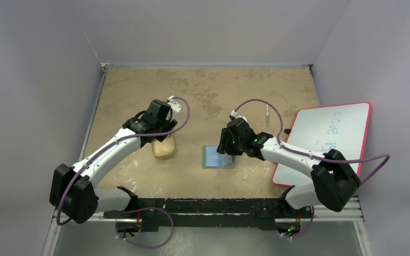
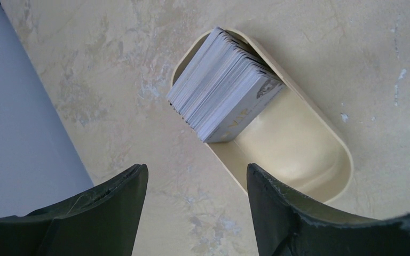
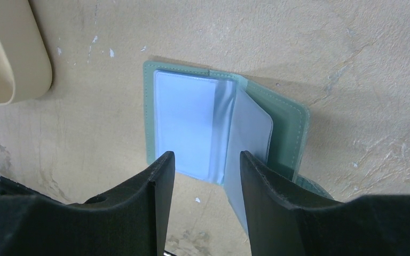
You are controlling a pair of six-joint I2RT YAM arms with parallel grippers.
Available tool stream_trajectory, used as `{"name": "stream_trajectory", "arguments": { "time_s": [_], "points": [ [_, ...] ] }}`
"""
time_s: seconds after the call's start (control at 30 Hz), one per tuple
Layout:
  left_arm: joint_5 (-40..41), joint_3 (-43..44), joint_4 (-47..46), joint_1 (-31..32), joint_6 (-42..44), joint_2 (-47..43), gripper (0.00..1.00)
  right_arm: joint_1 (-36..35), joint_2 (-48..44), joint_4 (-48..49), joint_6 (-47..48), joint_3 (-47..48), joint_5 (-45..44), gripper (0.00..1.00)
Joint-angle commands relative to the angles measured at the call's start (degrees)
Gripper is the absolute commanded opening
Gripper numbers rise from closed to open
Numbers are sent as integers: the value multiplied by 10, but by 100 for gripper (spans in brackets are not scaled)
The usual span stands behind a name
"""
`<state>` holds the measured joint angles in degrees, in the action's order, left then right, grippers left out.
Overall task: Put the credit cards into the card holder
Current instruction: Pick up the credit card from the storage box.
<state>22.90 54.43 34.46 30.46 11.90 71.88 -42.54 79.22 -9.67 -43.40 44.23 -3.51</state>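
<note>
Overhead, the card holder (image 1: 213, 157) is lying open on the counter (image 1: 203, 90), tray (image 1: 164, 152) at its nine o'clock. Left wrist: left end effector (image 2: 196, 170) is hanging spread, empty, credit cards (image 2: 221, 88) stacked at twelve o'clock. Right wrist: right end effector (image 3: 207, 157) is hovering spread above the card holder.

Grey-silver credit cards (image 2: 221, 88): thick stack, on edge, tilted, ahead of left gripper (image 2: 195, 213), clear of fingertips. Grey-green card holder (image 3: 224, 125): open, bluish clear pockets up, just ahead of right gripper (image 3: 207, 208).

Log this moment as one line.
left gripper: open, empty, by tray | credit cards: stacked in tray | right gripper: open, above card holder | card holder: spread open
</note>
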Motion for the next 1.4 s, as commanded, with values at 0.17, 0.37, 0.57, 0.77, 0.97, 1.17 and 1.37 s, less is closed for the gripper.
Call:
{"name": "stream_trajectory", "arguments": {
  "time_s": [0.17,0.37,0.57,0.77,0.97,1.17,1.37],
  "points": [
    [-60,31,-33,-28,123,77,70,-2,-8,10,16,-9,11,51],
    [-8,19,-71,-29,136,124,70,-2,-14,7,15,-9,8,51],
    [23,-4,-130,-29,144,136,70,-2,-13,4,15,-6,5,51],
    [26,-28,-164,-29,160,146,72,-2,-16,4,15,-7,4,51],
    [26,-28,-167,-27,160,163,71,-2,-24,5,13,-13,3,52],
    [57,-31,-190,-22,161,180,69,-2,-26,5,13,-12,6,53],
    [71,3,-161,-20,151,196,54,-2,-27,11,12,-21,12,54]
  ]
}}
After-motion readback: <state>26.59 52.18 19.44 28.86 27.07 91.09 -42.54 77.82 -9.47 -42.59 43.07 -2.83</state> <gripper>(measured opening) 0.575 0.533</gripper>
